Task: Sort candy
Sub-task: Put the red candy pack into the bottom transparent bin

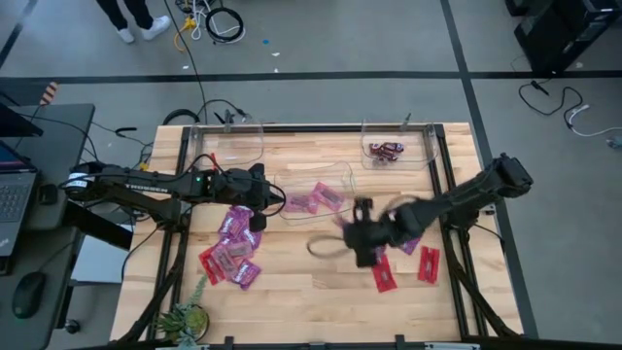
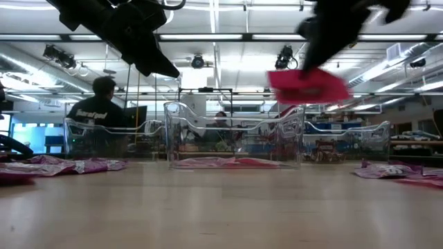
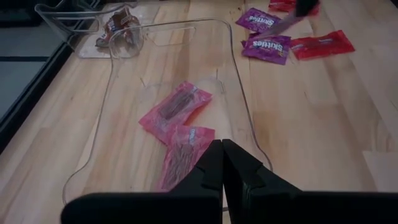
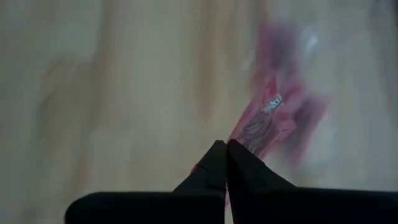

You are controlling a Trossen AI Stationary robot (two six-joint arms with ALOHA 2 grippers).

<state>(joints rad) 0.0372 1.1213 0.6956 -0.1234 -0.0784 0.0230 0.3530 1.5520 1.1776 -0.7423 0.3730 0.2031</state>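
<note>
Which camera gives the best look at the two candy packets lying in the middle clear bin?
The left wrist view: both packets lie plainly inside the bin. The high view shows them small, the low view edge-on through the wall, the right wrist view not clearly.

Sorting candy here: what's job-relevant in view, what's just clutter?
Job: candy pile; pink packet pinched in right gripper; middle clear bin holding two packets; left gripper, shut, above it.
Clutter: potted plant; laptop; mouse; floor cables.

Glossy candy (image 3: pixel 176 109), pale wooden table (image 3: pixel 323 124)
</note>
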